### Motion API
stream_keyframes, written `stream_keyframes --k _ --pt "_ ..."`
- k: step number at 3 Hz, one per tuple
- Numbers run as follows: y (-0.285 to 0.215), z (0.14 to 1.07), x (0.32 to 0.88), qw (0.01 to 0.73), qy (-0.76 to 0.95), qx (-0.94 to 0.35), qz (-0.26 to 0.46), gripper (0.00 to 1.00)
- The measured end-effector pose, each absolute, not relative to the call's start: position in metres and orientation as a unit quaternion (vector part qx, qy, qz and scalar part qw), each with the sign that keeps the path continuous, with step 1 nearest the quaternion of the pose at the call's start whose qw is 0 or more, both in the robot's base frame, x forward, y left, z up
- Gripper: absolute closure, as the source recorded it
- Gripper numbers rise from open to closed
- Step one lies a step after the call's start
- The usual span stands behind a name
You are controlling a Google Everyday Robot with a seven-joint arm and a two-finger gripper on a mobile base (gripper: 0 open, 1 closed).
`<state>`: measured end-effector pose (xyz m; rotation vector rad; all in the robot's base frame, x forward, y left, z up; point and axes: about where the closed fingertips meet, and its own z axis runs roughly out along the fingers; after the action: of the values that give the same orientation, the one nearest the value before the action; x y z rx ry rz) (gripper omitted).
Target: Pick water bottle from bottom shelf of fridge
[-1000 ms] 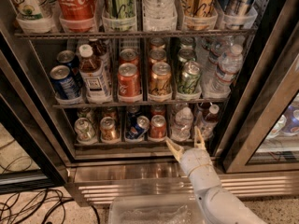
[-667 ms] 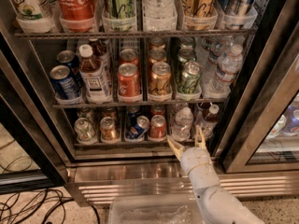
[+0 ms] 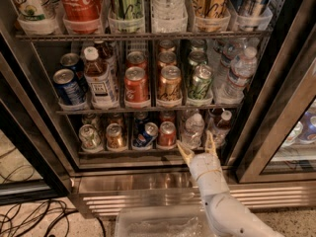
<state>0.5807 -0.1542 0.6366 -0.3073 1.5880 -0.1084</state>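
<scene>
Gripper (image 3: 198, 149) spread wide at front edge of the bottom shelf (image 3: 123, 153), just below water bottle (image 3: 191, 130).

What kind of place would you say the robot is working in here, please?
Likely a shop or office pantry: a commercial glass-door fridge with wire racks stocked with cans and bottles. The gripper hovers open before the bottom shelf, just below the water bottle.

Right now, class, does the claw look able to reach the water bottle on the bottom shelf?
Probably yes. The open claw sits just in front of the bottom shelf, right below the water bottle, nothing between them. A red can and a dark bottle crowd its sides.
</scene>
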Motion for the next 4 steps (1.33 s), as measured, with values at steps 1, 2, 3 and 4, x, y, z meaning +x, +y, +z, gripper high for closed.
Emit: stream_keyframes --k 1,2,3,4 --pt "-0.158 0.634 0.588 0.689 0.71 -0.13 -0.057 0.31" --pt "-0.157 0.631 0.597 0.688 0.712 -0.127 -0.059 0.33" --pt "-0.152 0.625 0.618 0.686 0.715 -0.123 -0.062 0.37" --pt "-0.153 0.624 0.627 0.684 0.717 -0.12 -0.063 0.38"
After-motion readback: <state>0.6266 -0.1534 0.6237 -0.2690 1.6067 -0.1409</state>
